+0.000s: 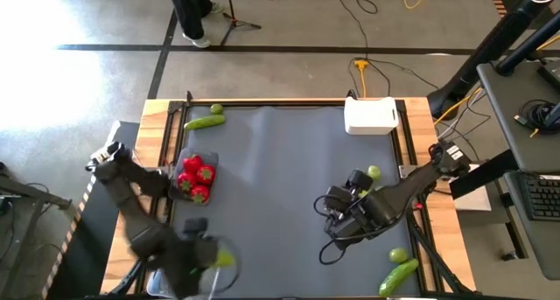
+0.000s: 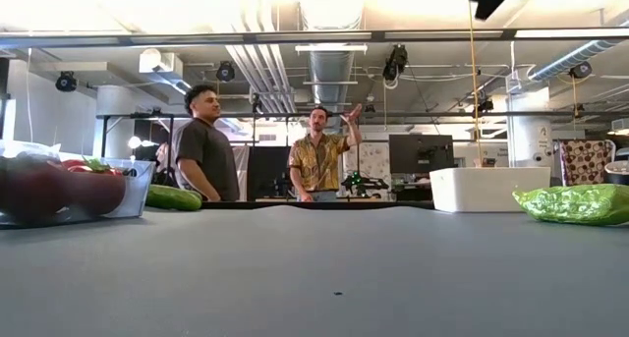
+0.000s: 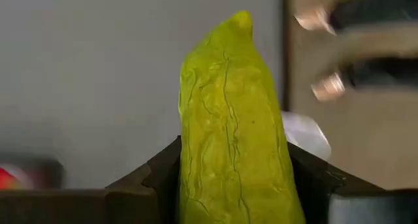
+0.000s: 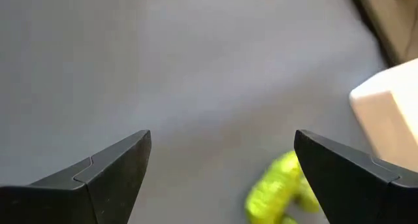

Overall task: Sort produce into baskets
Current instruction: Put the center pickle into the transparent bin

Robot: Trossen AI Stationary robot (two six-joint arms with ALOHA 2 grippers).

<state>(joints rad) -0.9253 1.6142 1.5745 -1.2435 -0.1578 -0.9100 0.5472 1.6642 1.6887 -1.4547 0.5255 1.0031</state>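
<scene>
Left wrist view alone shows jaws pinching cucumber (image 3: 235, 132), right gripper (image 4: 222, 178) spread (empty).

Work table (image 1: 289, 173) with dark grey mat and wooden edges, seen from above.
On the mat: a white box (image 1: 371, 116) at the far right corner; a clear tub (image 1: 194, 178) of red pieces near the left edge; a long green piece (image 1: 206, 122) and a lime-green ball (image 1: 216, 109) at the far left corner; another long green piece (image 1: 399, 276) and ball (image 1: 398, 256) at the near right; one ball (image 1: 374, 171) mid-right.
</scene>
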